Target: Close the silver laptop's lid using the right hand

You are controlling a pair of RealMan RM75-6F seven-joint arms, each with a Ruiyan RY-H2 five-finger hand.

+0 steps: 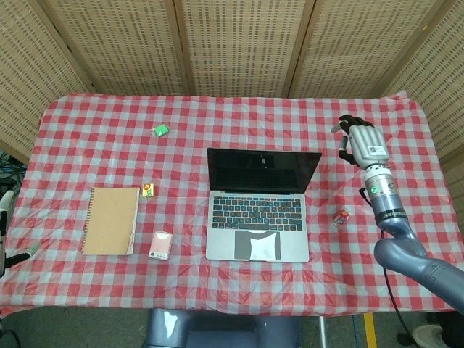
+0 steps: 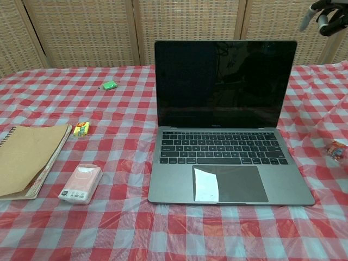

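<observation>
We've got the right hand (image 1: 360,142) empty, fingers mostly curled, well right of the silver laptop (image 1: 259,205); lid (image 2: 225,85) fully up, untouched.

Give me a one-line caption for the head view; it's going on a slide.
Right hand raised, empty, beyond the open laptop's right side, lid not yet touched.

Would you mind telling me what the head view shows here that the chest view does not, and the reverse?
Only the head view shows the whole right hand with its forearm, empty and clear of the lid, plus the left hand's pale fingers at the table's left edge. Only the chest view shows the white paper slip on the trackpad clearly. Both show the open silver laptop, tan spiral notebook, pink tissue pack and green wrapped sweet.
</observation>
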